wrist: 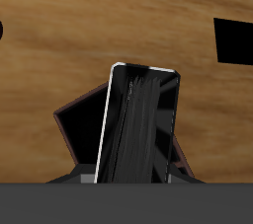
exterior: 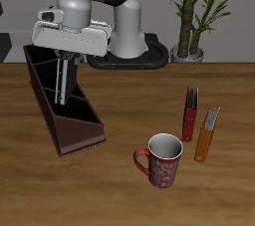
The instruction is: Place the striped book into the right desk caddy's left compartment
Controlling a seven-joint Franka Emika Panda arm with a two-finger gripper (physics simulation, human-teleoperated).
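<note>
No legible text, label, brand, number or sign is shown in either view. The cover of the striped book (wrist: 138,129) is marked only by fine pale streaks, and no title is discernible on it. The walls of the right desk caddy (exterior: 60,96) are plain and unlettered. A mottled red pattern is carried on the mug (exterior: 161,160), but no characters can be made out in it. The slim red object (exterior: 189,115) and the slim orange object (exterior: 206,135) are rendered too small for any marking to be resolved. No marking can be read on the robot's housing.
</note>
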